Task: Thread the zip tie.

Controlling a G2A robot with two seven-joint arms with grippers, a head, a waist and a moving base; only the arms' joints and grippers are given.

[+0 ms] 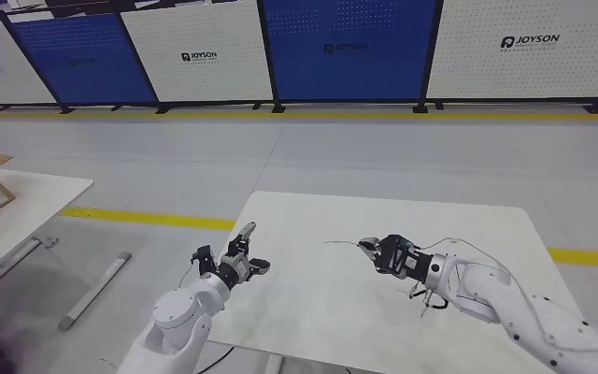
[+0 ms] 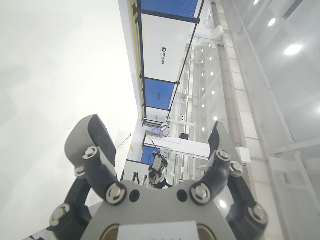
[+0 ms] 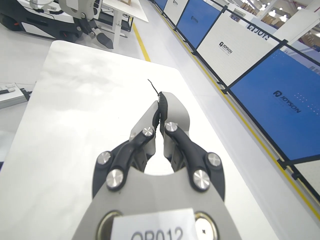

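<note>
Right gripper (image 3: 160, 102) up close, fingers pressed together on a black zip tie (image 3: 153, 87). It's pinching the strap, and the thin tail pokes out past the fingertips, pointing across at the other arm. It hangs above the white table (image 3: 75, 81), right of the middle. Over at the table's left edge, left gripper (image 1: 254, 247) sits with its fingers spread wide and nothing between them. Tie and left gripper are well apart, tabletop between the two.
</note>
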